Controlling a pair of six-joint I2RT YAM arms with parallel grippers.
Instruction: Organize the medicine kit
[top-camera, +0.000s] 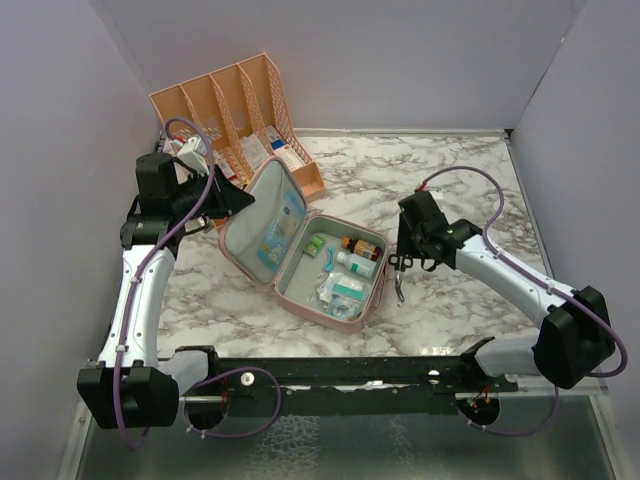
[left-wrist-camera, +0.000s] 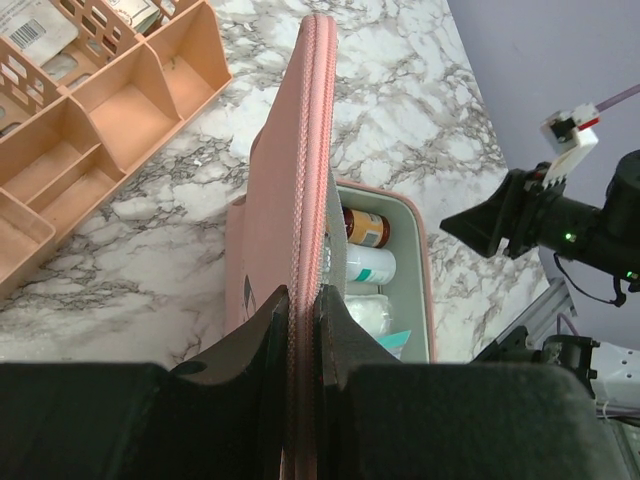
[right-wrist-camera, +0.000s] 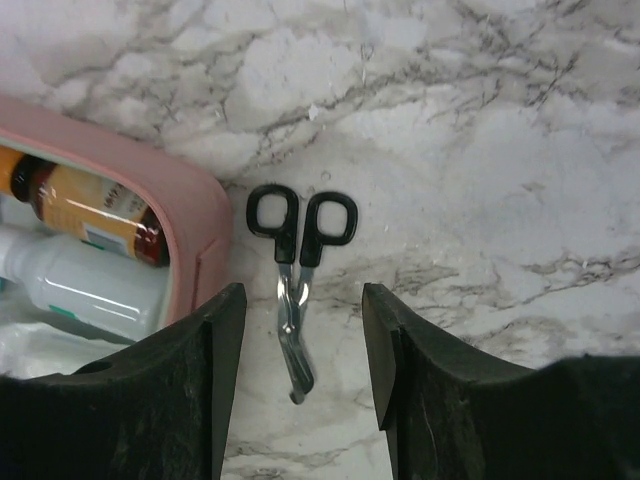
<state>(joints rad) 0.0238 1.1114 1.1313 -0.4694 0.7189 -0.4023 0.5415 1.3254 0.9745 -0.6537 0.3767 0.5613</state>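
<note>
The pink medicine kit (top-camera: 352, 312) lies open mid-table, its lid (top-camera: 275, 215) raised on edge. My left gripper (left-wrist-camera: 305, 300) is shut on the lid's zipped rim (left-wrist-camera: 305, 160), holding it upright. Inside the pale green tray lie a brown bottle (top-camera: 362, 246), a white bottle (top-camera: 356, 263) and packets (top-camera: 338, 290). Small black-handled scissors (right-wrist-camera: 297, 262) lie on the marble just right of the kit's wall (right-wrist-camera: 200, 240). My right gripper (right-wrist-camera: 303, 310) hangs open above them, its fingers either side of the blades, not touching.
A peach slotted desk organizer (top-camera: 232, 105) with boxes in it stands at the back left, just behind the lid. White walls close the table on three sides. Bare marble (top-camera: 460, 180) stretches to the right.
</note>
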